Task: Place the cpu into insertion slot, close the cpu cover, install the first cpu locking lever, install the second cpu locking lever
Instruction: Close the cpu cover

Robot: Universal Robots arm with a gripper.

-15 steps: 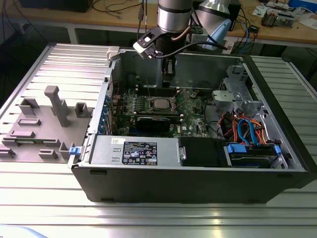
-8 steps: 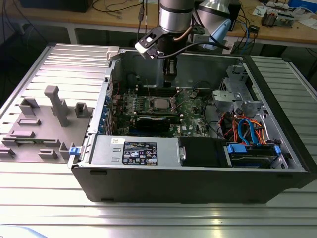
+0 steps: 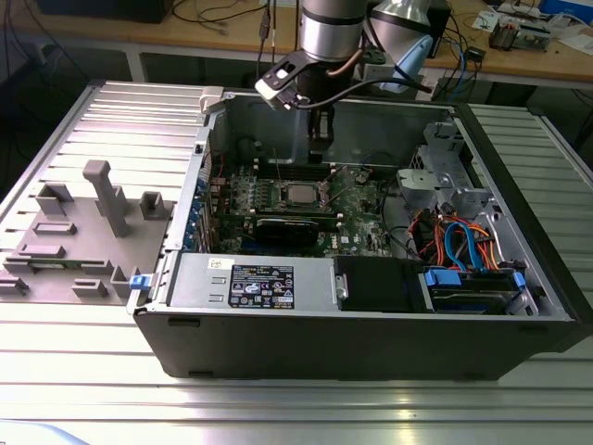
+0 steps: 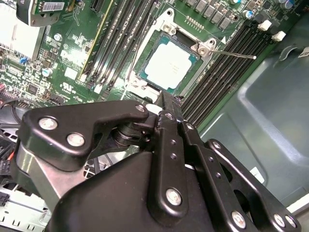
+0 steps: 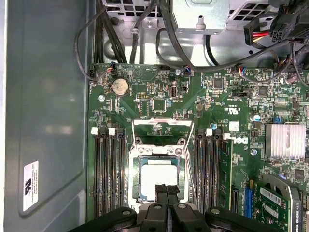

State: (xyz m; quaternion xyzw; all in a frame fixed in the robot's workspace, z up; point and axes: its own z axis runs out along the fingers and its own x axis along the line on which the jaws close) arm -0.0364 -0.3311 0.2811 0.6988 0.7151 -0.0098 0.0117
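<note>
The cpu (image 5: pixel 155 180) lies flat in its socket on the green motherboard (image 5: pixel 217 104), silvery top up; I also see the cpu (image 4: pixel 170 65) and the cpu (image 3: pixel 301 195) in the other two views. The cpu cover (image 5: pixel 162 123), a thin metal frame, looks swung up off the chip at the socket's hinge edge. Two thin wire levers (image 4: pixel 235 54) stand free beside the socket. My gripper (image 5: pixel 166 191) is shut with nothing between its black fingers (image 4: pixel 166 116). It hangs just above the socket, by one edge of the chip. In the exterior view the gripper (image 3: pixel 320 150) is inside the case.
The open computer case (image 3: pixel 371 320) lies on a ribbed metal table. Memory slots (image 5: pixel 108 169) flank the socket. A black card (image 3: pixel 296 227), a finned heatsink (image 5: pixel 287 141), cables (image 5: pixel 145 24) and a drive cage (image 3: pixel 445 176) crowd the board. Grey fixtures (image 3: pixel 107 199) stand at the exterior view's left.
</note>
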